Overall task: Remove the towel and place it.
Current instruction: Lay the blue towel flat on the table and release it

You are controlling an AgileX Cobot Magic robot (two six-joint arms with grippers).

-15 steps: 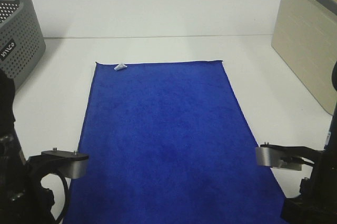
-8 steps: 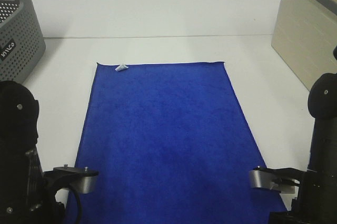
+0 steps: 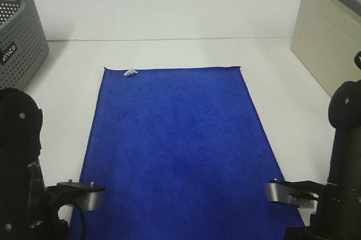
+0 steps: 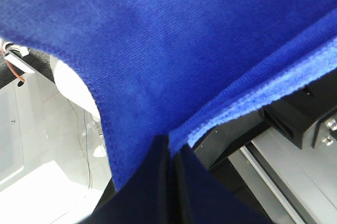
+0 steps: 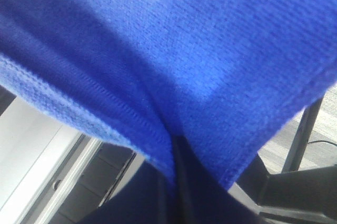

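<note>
The towel (image 3: 177,144), a royal-blue cloth with a small white tag (image 3: 130,72) at its far left corner, lies spread flat on the white table (image 3: 169,51). Its near edge runs out of the exterior view between my two arms. My left gripper (image 4: 171,153) is shut on a near corner of the towel (image 4: 174,50), with the hem folded between the dark fingers. My right gripper (image 5: 174,150) is shut on the other near corner of the towel (image 5: 174,40). In the exterior view the fingers of both grippers are out of frame.
A grey perforated basket (image 3: 17,31) stands at the far left. A beige box (image 3: 330,37) stands at the right edge. My left arm (image 3: 22,183) and right arm (image 3: 344,178) flank the towel's near end.
Both arms have drawn back toward the near edge and sunk lower in view. The towel stays spread flat, and its far edge has hardly shifted.
</note>
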